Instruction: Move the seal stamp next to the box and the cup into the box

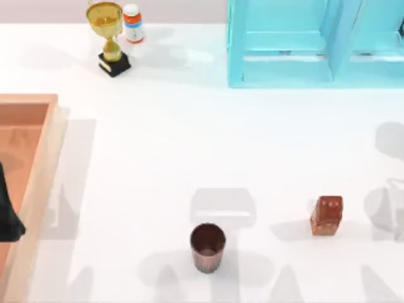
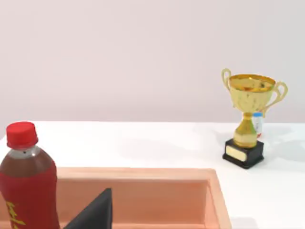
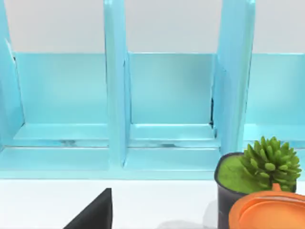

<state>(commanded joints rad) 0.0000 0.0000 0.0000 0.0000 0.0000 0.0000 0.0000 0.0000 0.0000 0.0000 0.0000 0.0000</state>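
Top view: cup upright near table's front edge, seal stamp well apart toward the right edge, box at left edge with left arm over it, grip state cannot tell; left wrist view: box, trophy, cola bottle; right wrist view: cyan shelf, potted plant

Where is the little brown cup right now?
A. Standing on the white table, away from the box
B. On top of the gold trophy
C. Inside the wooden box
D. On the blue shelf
A: in the top view the cup stands upright on the bare table, well to the right of the box and left of the seal stamp.
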